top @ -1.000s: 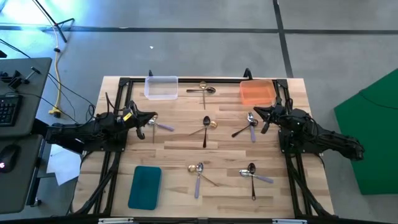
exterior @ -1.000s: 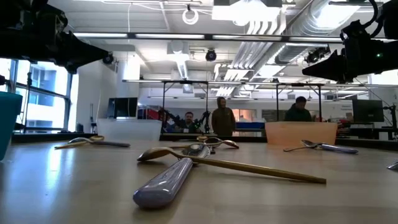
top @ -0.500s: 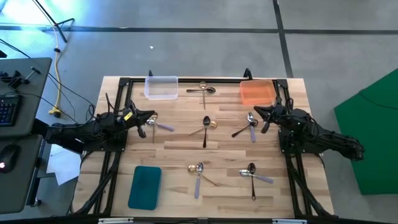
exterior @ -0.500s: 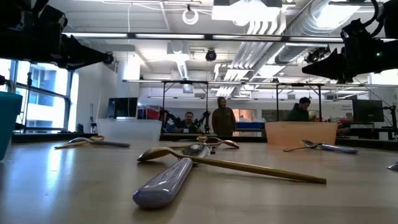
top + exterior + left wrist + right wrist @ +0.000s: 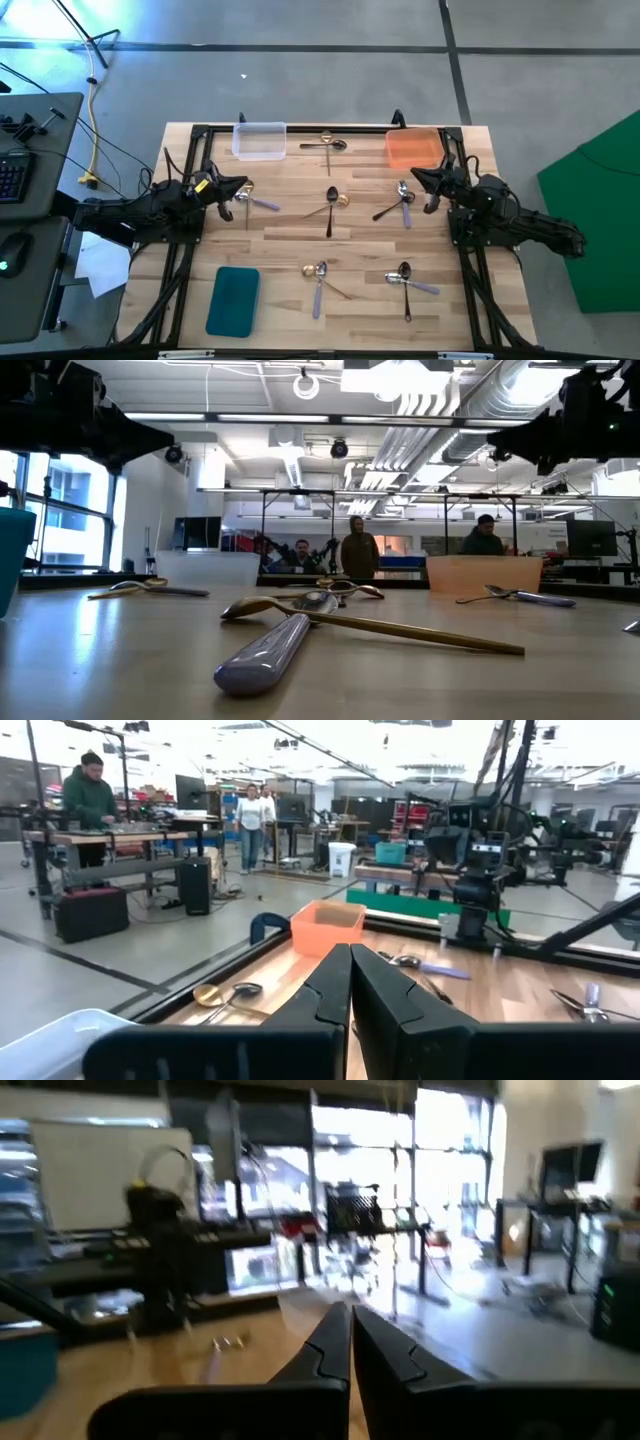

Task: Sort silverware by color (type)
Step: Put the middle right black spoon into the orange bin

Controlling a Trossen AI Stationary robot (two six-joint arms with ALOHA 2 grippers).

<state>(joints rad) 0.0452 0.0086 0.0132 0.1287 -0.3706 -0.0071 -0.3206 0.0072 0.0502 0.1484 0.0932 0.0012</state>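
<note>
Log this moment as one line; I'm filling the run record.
left gripper: shut, empty, beside left spoons | right gripper: shut, empty, near orange tray | spoons: unsorted on table

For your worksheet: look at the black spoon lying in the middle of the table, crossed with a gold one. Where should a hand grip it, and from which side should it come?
Grip the black spoon on the bare end of its handle, the end nearer the table's front, coming straight down from above. Its bowl end meets the gold spoon, so a grip there might drag both. The handle is slim and lies flat; fingers would probably best close across its width. Both hands, left and right, are shut and empty.
</note>
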